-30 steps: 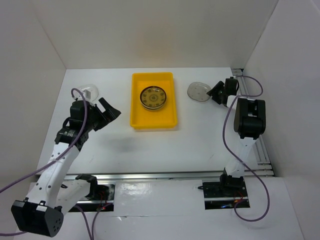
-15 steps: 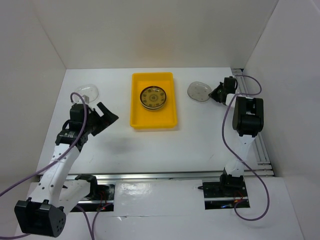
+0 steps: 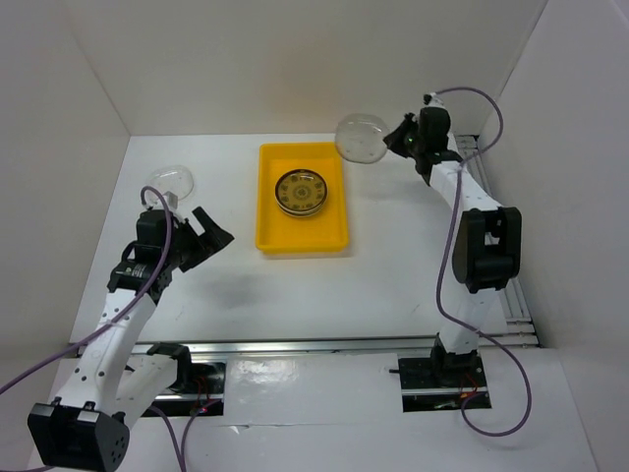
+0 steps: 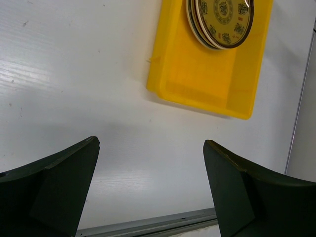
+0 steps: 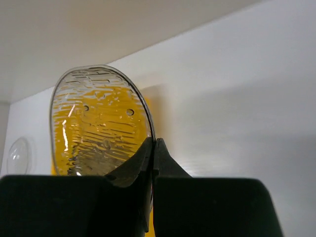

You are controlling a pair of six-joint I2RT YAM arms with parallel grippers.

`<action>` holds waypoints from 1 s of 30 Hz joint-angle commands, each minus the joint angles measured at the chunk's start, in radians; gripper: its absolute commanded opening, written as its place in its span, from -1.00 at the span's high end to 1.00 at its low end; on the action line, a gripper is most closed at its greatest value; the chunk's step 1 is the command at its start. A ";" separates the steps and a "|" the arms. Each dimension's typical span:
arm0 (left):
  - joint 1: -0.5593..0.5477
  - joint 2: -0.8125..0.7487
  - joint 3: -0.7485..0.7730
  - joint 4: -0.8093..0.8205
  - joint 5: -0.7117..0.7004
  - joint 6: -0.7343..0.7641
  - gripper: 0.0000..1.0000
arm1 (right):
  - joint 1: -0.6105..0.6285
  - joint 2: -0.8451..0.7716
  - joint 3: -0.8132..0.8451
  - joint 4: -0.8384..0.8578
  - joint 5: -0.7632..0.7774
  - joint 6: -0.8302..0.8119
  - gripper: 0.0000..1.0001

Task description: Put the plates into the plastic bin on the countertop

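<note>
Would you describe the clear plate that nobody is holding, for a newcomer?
From the bright yellow rectangular plastic bin, look left toward the far-left corner of the white countertop. A small clear glassy round plate lies there alone; its twin is pinched in the right gripper.

The left arm [image 3: 123, 315] and right arm [image 3: 488, 246] have white links, black joint housings (fingers [image 4: 54, 182] dark, wedge-shaped) and looping purple cables [image 3: 439, 280].

— What's lying on the white table [image 3: 393, 256]?
— A yellow bin [image 3: 302, 236], toward twelve o'clock from the middle.
— Anything else?
— One clear plate [image 3: 175, 179] at ten o'clock, well apart from the bin.
</note>
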State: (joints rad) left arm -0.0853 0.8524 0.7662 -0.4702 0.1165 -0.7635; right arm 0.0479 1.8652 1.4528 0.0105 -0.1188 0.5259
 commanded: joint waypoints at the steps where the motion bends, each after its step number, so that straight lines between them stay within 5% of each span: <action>1: 0.007 -0.018 -0.011 0.025 0.023 0.006 -1.00 | 0.085 0.081 0.179 -0.076 -0.185 -0.135 1.00; 5: 0.007 -0.018 -0.030 0.025 0.032 0.006 -1.00 | 0.184 0.224 0.378 -0.187 -0.182 -0.168 1.00; 11: 0.007 -0.027 -0.039 0.025 0.032 0.006 -1.00 | 0.259 0.318 0.437 -0.196 -0.104 -0.136 1.00; 24: 0.007 -0.027 -0.048 0.035 0.041 0.006 -1.00 | 0.319 0.295 0.271 -0.080 0.017 -0.093 1.00; 30: 0.007 -0.027 -0.048 0.035 0.041 0.006 -1.00 | 0.346 0.285 0.239 -0.049 0.018 -0.075 0.48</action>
State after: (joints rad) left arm -0.0853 0.8413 0.7185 -0.4667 0.1375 -0.7635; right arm 0.3679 2.2131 1.7107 -0.1104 -0.1177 0.4431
